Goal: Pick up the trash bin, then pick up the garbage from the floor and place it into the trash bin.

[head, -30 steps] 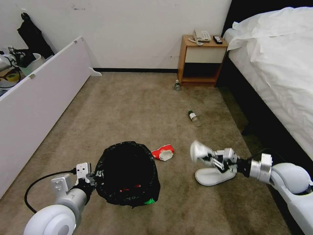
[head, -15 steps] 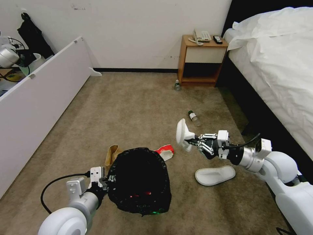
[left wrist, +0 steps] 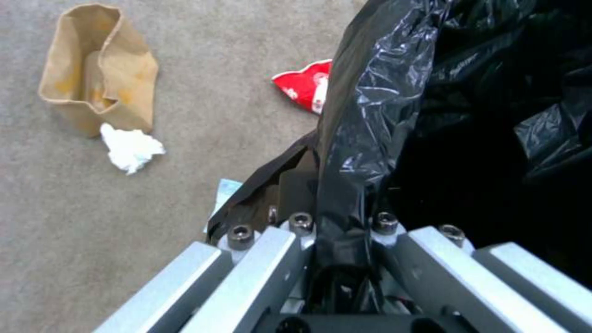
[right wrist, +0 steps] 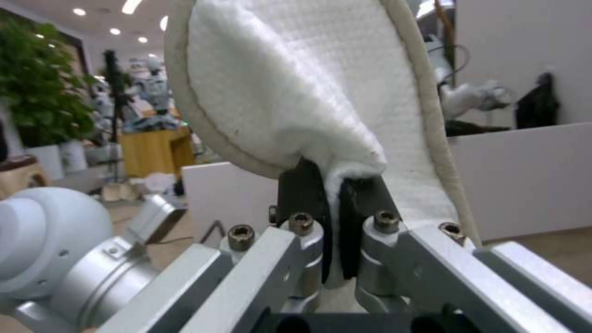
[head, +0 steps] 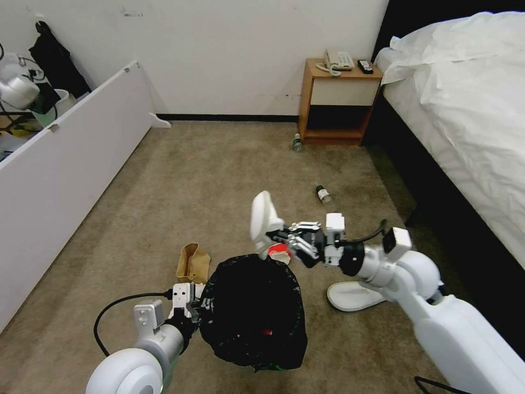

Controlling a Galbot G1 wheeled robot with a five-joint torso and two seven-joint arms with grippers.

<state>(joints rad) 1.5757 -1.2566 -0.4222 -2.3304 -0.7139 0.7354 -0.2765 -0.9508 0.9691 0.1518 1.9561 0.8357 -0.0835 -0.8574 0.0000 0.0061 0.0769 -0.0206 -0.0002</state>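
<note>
Standing nearly upright in the right claw (head: pixel 281 236), the white slipper (head: pixel 262 216) is pinched at its lower edge, its long axis pointing up and its sole turned toward the robot's left. In the right wrist view the 2 fingers are closed narrowly on a fold of the slipper's (right wrist: pixel 296 92) fabric. It hangs just beyond the far rim of the trash bin (head: pixel 252 306), so the bin's open mouth lies below it and toward the robot; I judge the drop turns on bringing the slipper back over that opening and tipping it down.

The left claw (head: pixel 192 304) holds the bin by its near-left rim, and the left wrist view shows it clamped on the black plastic bag (left wrist: pixel 370 115) lining the edge. The bin appears lifted off the floor (head: pixel 219 180), though that is hard to confirm from here.

Around it, a red-white wrapper (head: pixel 278 252) lies just beside the bin's far rim, directly under the right claw. A brown paper bag (head: pixel 192 262) sits to the bin's left with white crumpled paper (left wrist: pixel 129 148) touching it. The 2nd slipper (head: pixel 353 295) lies flat to the right, beneath the right arm. 2 bottles remain farther off, 1 (head: pixel 323 193) on open carpet and 1 (head: pixel 297 143) by the nightstand (head: pixel 336 101). Nothing stands between slipper and bin.
</note>
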